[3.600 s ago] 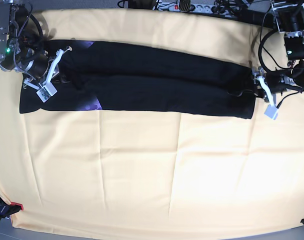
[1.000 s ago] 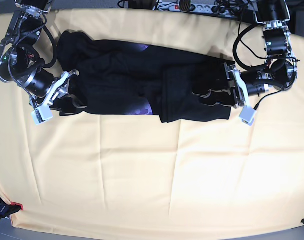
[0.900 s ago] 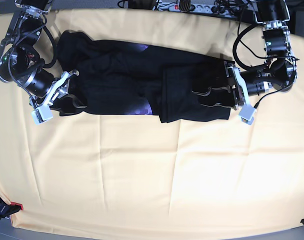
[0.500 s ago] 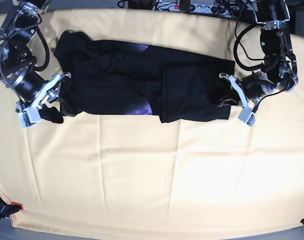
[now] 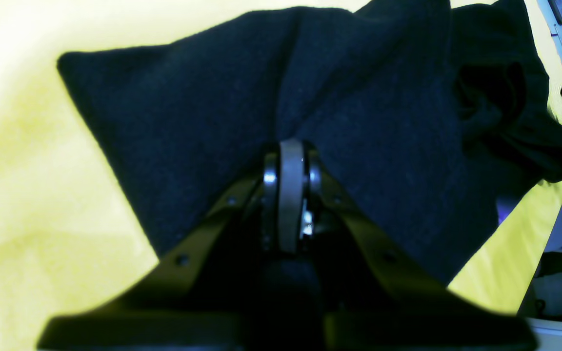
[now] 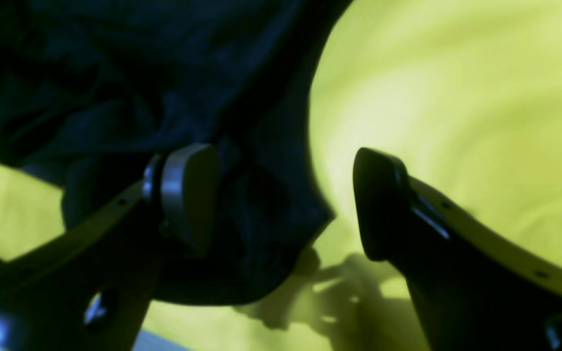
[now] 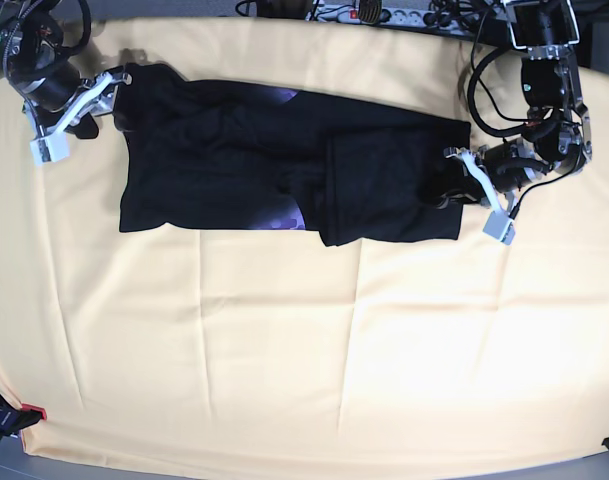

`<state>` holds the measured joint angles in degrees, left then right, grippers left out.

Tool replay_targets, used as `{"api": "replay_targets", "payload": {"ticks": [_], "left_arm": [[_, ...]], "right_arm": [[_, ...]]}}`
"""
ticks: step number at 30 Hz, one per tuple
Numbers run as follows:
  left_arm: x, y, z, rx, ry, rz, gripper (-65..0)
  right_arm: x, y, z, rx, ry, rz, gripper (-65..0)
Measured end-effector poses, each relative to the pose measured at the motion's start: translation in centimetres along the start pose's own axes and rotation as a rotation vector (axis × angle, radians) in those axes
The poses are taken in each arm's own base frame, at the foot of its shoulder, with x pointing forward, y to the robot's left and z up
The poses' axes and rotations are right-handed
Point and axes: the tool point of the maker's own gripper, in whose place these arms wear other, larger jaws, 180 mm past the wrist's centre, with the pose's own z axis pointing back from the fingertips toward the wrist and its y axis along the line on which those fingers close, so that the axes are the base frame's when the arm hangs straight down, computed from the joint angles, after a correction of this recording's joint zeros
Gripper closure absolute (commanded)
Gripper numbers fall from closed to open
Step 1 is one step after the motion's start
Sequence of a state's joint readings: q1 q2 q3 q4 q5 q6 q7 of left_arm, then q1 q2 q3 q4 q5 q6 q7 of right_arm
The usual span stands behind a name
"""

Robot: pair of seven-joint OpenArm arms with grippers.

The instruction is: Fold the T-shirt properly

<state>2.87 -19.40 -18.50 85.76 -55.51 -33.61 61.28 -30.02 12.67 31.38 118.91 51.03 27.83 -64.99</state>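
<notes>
Cloth is bunching: at nine o'clock our right gripper (image 7: 84, 90), spread wide, has lifted off the T-shirt (image 7: 284, 180), lying across the tablecloth (image 7: 284, 350) toward twelve. At three o'clock our left gripper (image 7: 462, 185) is now pinching the T-shirt's folded edge, seemingly starting another fold.

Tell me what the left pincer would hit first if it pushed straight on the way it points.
The left pincer, shut, already has its tip at the T-shirt; straight on it would likely meet that black cloth first, though depth is unclear.
</notes>
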Motion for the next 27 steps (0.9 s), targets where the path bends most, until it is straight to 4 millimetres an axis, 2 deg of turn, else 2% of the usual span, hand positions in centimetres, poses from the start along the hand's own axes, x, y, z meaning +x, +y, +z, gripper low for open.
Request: {"api": "replay_targets", "payload": {"ticks": [5, 14, 19, 24, 27], "left_arm": [[-0.1, -0.6, 0.0, -0.032, 0.006, 0.019, 0.0], [-0.5, -0.7, 0.1, -0.041, 0.014, 0.026, 0.0], [-0.8, -0.8, 0.2, -0.046, 0.015, 0.034, 0.0], [-0.8, -0.8, 0.2, -0.046, 0.016, 0.034, 0.0], [-0.8, -0.8, 0.2, -0.046, 0.015, 0.034, 0.0]], "right_arm": [[0.1, 1.7, -1.0, 0.077, -0.066, -0.096, -45.3], [-0.3, 0.7, -3.5, 0.141, -0.066, -0.216, -45.5], [0.3, 1.8, -4.7, 0.279, -0.119, -0.302, -45.5], [0.4, 3.4, -4.6, 0.394, -0.123, -0.308, -45.4], [0.4, 3.8, -4.7, 0.406, -0.123, -0.298, -45.2]]}}
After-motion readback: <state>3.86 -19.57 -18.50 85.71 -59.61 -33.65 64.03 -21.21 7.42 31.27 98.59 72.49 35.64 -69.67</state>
